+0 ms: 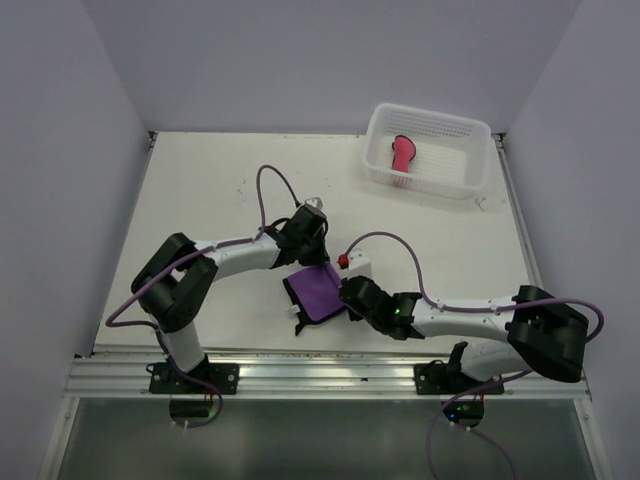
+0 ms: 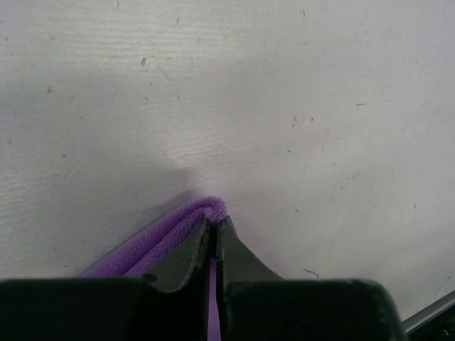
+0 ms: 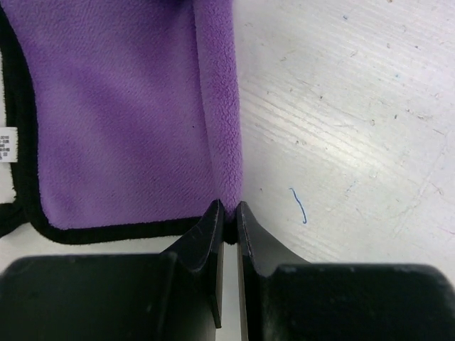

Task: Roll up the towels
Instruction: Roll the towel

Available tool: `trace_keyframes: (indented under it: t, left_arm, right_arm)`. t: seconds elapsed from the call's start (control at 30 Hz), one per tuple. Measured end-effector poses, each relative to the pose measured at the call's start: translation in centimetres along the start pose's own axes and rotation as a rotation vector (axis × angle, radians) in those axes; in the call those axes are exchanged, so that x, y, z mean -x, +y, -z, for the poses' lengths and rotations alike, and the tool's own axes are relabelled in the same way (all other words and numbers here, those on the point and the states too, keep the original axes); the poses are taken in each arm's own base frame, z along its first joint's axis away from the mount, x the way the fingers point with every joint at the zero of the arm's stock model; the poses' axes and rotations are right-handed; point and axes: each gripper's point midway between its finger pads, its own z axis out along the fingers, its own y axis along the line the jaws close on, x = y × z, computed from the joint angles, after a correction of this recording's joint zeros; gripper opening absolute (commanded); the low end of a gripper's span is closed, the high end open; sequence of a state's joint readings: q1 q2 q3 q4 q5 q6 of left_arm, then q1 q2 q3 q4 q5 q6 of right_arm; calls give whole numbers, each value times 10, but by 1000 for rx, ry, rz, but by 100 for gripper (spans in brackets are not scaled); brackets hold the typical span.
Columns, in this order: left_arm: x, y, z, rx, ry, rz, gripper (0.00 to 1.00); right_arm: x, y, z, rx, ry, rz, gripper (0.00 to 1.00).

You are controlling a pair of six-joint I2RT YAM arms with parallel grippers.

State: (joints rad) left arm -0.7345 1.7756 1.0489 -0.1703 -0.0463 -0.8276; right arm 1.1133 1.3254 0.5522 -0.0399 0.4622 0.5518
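Item one, lower centre of your overhead view: purple towel [image 1: 317, 293] with black trim, flat on the bench [image 1: 220, 200]. Right tool [image 1: 345, 297] clamped on its near folded edge; left tool [image 1: 303, 260] clamped on its far fold. Item two, upper right: pink towel [image 1: 402, 153], rolled, in the white basket [image 1: 470, 170].

Open table [image 1: 210, 200] left and behind the purple towel [image 1: 315, 292]; white basket [image 1: 428, 150] far right, both arms crowding the centre.

Even bright light, soft shadows, blurred near edges.
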Motion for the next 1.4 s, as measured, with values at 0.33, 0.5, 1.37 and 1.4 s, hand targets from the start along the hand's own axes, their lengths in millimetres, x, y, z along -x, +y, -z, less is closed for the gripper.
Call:
trace_keyframes:
  t: [0.33,0.5,1.37,1.4]
  left_arm:
    - [-3,-1,9,-73,-29,8,0]
    - [-3,2,9,-86,-41,13,0]
    - [-11,29,8,-106,-65,1,0]
    - [-11,30,8,-106,-66,-1,0]
  right_arm:
    - [-8,10,2,-98,-1,138,0]
    - [-8,13,0,-167,9,211,0]
    - [-14,49,-14,-354,36,631,0]
    - [-14,50,-15,-362,39,649,0]
